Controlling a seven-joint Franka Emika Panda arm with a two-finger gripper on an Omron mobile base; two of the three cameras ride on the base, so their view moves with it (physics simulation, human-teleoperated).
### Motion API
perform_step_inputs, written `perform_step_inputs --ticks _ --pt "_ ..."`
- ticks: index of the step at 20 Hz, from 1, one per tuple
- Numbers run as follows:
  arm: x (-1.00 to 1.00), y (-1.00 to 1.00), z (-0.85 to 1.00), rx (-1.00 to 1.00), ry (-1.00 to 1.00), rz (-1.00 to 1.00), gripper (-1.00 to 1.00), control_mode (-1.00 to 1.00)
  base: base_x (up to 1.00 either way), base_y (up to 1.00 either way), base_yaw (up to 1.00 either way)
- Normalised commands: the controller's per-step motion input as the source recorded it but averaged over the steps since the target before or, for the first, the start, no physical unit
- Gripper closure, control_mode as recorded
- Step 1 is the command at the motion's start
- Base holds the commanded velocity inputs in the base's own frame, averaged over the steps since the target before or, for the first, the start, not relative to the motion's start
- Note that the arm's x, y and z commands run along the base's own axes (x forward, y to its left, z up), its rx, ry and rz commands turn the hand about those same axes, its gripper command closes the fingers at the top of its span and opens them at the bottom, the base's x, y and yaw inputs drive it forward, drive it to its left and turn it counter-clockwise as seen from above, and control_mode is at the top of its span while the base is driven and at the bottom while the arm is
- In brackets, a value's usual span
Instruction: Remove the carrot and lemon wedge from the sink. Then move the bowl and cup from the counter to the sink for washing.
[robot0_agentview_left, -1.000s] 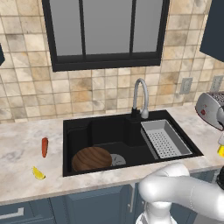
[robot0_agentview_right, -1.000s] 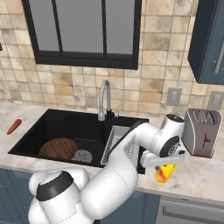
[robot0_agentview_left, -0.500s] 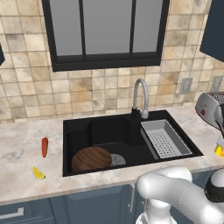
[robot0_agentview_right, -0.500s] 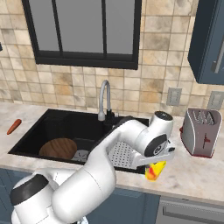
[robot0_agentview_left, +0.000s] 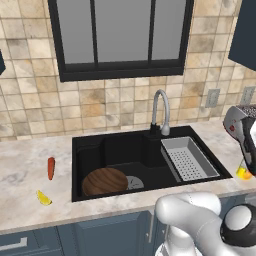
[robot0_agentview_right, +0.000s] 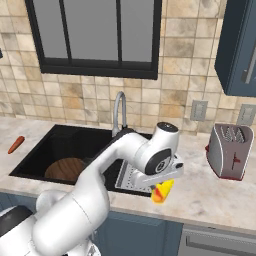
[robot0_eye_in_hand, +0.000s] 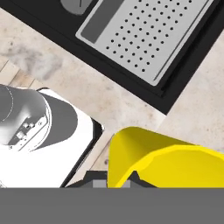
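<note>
Pincer (robot0_agentview_right: 161, 189) clenched on the cup (robot0_agentview_right: 162, 191), yellow-orange, held tilted at the right front corner of the sink (robot0_agentview_right: 60, 145), over the counter (robot0_agentview_right: 220, 192) edge just past the grey perforated tray (robot0_agentview_right: 131, 175). In the hand view the cup (robot0_eye_in_hand: 166, 164) sits close at the bottom with its open rim turned toward the lens, the perforated tray (robot0_eye_in_hand: 151, 37) above it and marbled counter (robot0_eye_in_hand: 57, 74) between; whether the cup touches the counter I cannot tell. From the left base view the cup (robot0_agentview_left: 243, 173) shows as a small yellow-orange patch at the far right, beside the tray (robot0_agentview_left: 189, 159). Bowl (robot0_agentview_left: 104, 181), dark brown and wooden-looking, lies in the black basin (robot0_agentview_left: 80, 150) at its front left, next to the round grey drain (robot0_agentview_left: 133, 183); same bowl (robot0_agentview_right: 64, 169) seen from the right base view at the basin's near end. Curved silver faucet (robot0_agentview_left: 161, 111) stands behind the basin at its middle. Carrot (robot0_agentview_left: 50, 168) lies on the counter (robot0_agentview_left: 25, 170) left of the sink, apart from the rim; also visible as an orange-red stick (robot0_agentview_right: 16, 144) at the far left of the right base view. Lemon wedge (robot0_agentview_left: 43, 198) rests on the counter nearer the front edge, near the carrot but not touching it. Toaster (robot0_agentview_right: 229, 150) stands on the counter to the right of the sink, near the tiled wall (robot0_agentview_right: 190, 60).
</note>
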Motion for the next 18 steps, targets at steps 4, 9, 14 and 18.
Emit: perform_step_inputs --ticks 4,9,14,18 --pt "-0.03 0.39 0.25 0.0 0.0 0.09 1.0 -1.0 0.0 0.0 0.0" --pt "-0.18 0.34 0.18 0.0 0.0 0.1 1.0 -1.0 0.0 0.0 0.0" --pt "-0.11 0.39 0.12 0.0 0.0 0.09 1.0 -1.0 0.0 0.0 0.0" --pt "-0.07 0.4 0.13 0.0 0.0 0.1 1.0 -1.0 0.0 0.0 0.0"
